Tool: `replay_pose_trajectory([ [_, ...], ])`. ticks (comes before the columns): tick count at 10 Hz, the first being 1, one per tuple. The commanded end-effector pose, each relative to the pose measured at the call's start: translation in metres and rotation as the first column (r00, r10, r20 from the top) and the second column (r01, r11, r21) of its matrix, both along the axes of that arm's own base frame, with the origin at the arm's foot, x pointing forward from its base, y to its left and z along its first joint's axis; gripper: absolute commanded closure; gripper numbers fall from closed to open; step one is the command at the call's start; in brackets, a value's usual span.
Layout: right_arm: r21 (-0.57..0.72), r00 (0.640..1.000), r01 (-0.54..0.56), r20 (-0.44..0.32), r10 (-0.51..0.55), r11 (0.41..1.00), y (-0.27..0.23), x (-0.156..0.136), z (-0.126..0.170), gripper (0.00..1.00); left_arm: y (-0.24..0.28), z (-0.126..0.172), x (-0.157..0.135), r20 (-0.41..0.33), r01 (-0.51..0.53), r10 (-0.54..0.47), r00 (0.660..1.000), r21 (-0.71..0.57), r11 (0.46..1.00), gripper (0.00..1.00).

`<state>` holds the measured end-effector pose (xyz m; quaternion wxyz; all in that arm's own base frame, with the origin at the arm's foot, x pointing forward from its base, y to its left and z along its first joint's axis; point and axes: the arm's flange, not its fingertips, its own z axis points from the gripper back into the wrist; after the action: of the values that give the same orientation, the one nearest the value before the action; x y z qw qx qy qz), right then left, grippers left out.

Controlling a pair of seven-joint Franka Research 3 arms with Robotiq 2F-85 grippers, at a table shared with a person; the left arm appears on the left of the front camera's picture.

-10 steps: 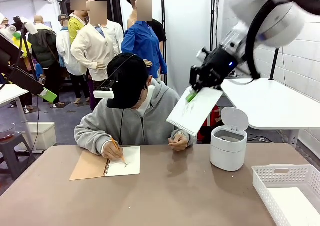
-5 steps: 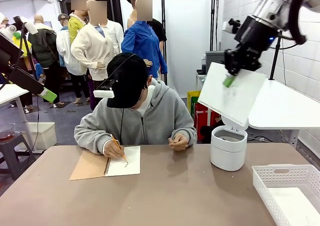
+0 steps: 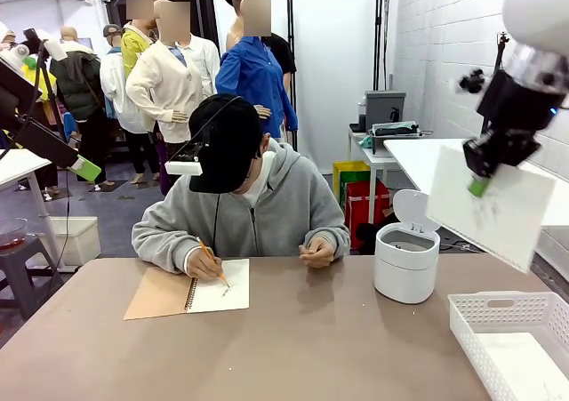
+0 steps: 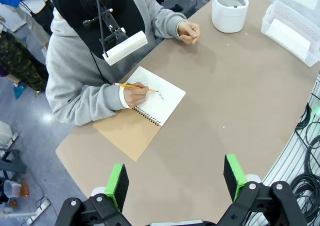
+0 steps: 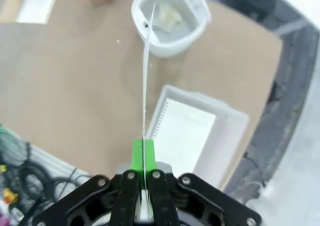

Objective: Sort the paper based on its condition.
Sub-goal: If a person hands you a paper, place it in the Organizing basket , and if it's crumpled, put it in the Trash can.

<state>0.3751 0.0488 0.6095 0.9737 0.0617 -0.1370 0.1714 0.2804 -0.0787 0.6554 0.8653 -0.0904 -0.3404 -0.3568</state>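
Where white brick walls [image 3: 444,54] enclose it, brown table [image 3: 293,348] holds a notebook [image 3: 191,290].

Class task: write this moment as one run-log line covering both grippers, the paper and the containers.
right gripper: shut on flat sheet, above basket | left gripper: open, empty | bin: lid up

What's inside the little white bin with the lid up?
The white bin holds a crumpled white wad. The held sheet, seen edge-on, hides a thin strip; anything beneath the wad is covered.

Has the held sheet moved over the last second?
Yes. The right gripper carried the sheet rightward, past the small bin, toward the white basket.
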Motion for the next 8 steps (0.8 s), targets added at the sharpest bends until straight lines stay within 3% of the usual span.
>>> replay_pose_trajectory([
  [1,-0.050,0.995,0.092,-0.016,-0.093,0.994,-0.016,-0.012,-0.028,1.00,0.001,0.000,0.000,0.000,0.005,-0.005,1.000,-0.009,1.000,0.00],
  [4,-0.060,0.985,0.140,-0.092,-0.145,0.988,-0.033,-0.019,-0.043,1.00,0.001,0.000,0.000,0.000,0.005,-0.005,1.000,-0.009,1.000,0.00],
  [8,-0.048,0.992,0.103,-0.066,-0.106,0.993,-0.029,-0.016,-0.042,1.00,0.001,0.000,0.000,0.000,0.005,-0.005,1.000,-0.009,1.000,0.00],
])
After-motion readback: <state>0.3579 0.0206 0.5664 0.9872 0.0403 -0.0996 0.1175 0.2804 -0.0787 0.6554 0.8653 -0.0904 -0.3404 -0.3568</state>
